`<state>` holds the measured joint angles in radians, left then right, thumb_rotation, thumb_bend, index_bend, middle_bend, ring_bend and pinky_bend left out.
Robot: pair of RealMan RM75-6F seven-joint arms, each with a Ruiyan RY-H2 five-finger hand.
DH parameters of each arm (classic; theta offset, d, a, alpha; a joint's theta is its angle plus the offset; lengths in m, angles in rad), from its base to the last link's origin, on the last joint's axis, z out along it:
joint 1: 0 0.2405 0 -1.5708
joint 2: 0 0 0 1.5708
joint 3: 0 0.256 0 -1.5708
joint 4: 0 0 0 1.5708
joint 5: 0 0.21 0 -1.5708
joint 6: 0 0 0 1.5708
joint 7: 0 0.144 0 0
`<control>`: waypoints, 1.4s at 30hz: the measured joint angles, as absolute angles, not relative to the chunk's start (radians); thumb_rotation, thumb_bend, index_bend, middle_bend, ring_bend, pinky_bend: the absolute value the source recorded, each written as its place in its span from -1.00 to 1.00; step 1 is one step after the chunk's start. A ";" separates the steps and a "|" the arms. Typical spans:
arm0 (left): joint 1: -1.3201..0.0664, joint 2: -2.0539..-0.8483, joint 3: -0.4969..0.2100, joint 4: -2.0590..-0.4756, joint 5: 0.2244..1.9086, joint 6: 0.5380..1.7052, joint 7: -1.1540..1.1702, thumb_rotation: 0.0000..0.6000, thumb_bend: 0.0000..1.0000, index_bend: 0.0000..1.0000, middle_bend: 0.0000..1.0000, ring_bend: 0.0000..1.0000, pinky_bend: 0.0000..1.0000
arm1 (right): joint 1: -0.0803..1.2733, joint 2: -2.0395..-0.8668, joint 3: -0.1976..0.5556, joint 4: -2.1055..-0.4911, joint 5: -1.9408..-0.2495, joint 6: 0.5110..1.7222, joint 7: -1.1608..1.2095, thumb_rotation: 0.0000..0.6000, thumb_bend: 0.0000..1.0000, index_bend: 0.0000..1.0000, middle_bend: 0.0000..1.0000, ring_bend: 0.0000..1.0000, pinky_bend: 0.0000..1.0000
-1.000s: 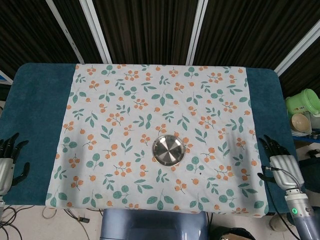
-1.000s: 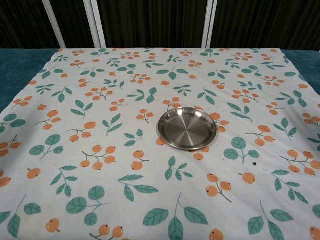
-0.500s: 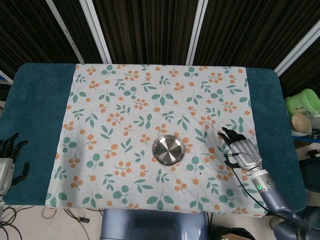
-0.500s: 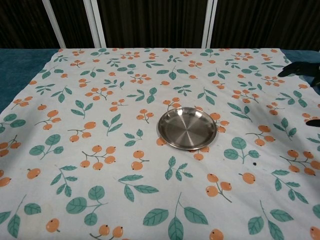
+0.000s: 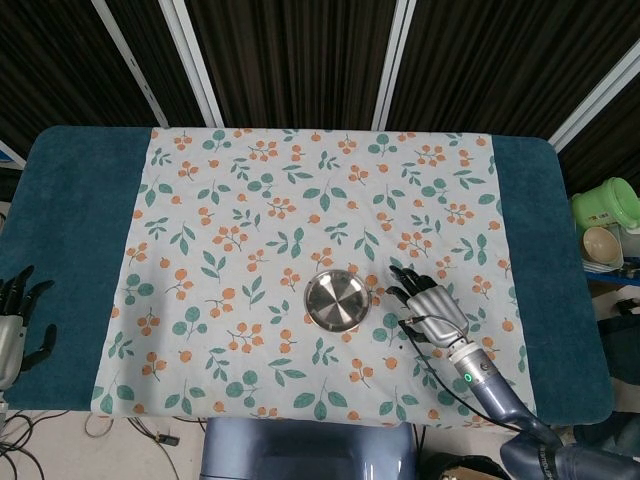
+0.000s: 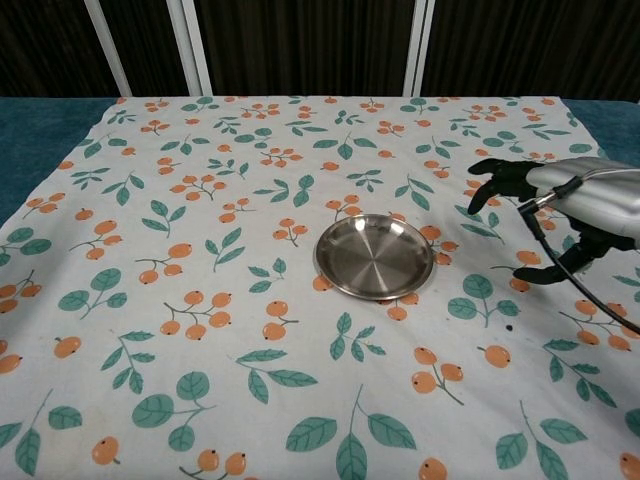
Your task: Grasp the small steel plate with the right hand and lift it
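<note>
The small steel plate lies flat on the floral tablecloth, a little right of centre. My right hand hovers just to the right of the plate, apart from it, with its dark fingers spread and nothing held. At the table's near left corner my left hand rests with its fingers apart and empty; the chest view does not show it.
The tablecloth covers the middle of a teal-topped table. A green cup and a bowl sit off the table at the far right. A cable trails from my right wrist.
My right hand has moved left across the cloth from the table's right edge and now sits close beside the plate. The plate and the left hand have not moved.
</note>
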<state>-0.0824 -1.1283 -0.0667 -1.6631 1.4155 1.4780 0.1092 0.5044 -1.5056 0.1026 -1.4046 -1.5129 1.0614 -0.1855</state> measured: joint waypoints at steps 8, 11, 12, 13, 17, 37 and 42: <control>-0.083 -1.129 -0.069 -1.667 1.405 1.474 0.119 1.00 -0.12 -0.67 -1.00 -0.90 -1.00 | 0.546 -1.578 0.100 -1.361 -1.504 1.024 -0.201 1.00 -0.33 -0.26 -0.90 -0.79 -0.52; -0.083 -1.129 -0.070 -1.669 1.400 1.472 0.122 1.00 -0.12 -0.67 -1.00 -0.90 -1.00 | 0.563 -1.606 0.104 -1.343 -1.501 1.014 -0.201 1.00 -0.30 -0.23 -0.90 -0.79 -0.52; -0.083 -1.129 -0.070 -1.669 1.398 1.472 0.123 1.00 -0.11 -0.67 -1.00 -0.90 -1.00 | 0.569 -1.619 0.106 -1.334 -1.500 1.012 -0.201 1.00 -0.30 -0.22 -0.90 -0.79 -0.52; -0.083 -1.129 -0.070 -1.670 1.397 1.471 0.124 1.00 -0.12 -0.67 -1.00 -0.90 -1.00 | 0.573 -1.628 0.107 -1.327 -1.498 1.010 -0.201 1.00 -0.30 -0.22 -0.90 -0.79 -0.52; -0.083 -1.128 -0.071 -1.673 1.394 1.470 0.126 1.00 -0.12 -0.67 -1.00 -0.90 -1.00 | 0.588 -1.663 0.109 -1.296 -1.493 1.005 -0.197 1.00 -0.29 -0.19 -0.90 -0.79 -0.52; -0.082 -1.127 -0.074 -1.680 1.382 1.467 0.134 1.00 -0.11 -0.67 -1.00 -0.90 -1.00 | 0.588 -1.716 0.067 -1.230 -1.522 1.052 -0.174 1.00 -0.29 -0.10 -0.89 -0.79 -0.52; -0.082 -1.127 -0.075 -1.680 1.380 1.468 0.135 1.00 -0.11 -0.67 -1.00 -0.90 -1.00 | 0.593 -1.725 0.055 -1.215 -1.526 1.046 -0.172 1.00 -0.25 -0.10 -0.89 -0.79 -0.52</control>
<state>-0.0822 -1.1271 -0.0751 -1.6799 1.3797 1.4681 0.1346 0.5928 -1.7255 0.0555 -1.2147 -1.5259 1.0465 -0.1719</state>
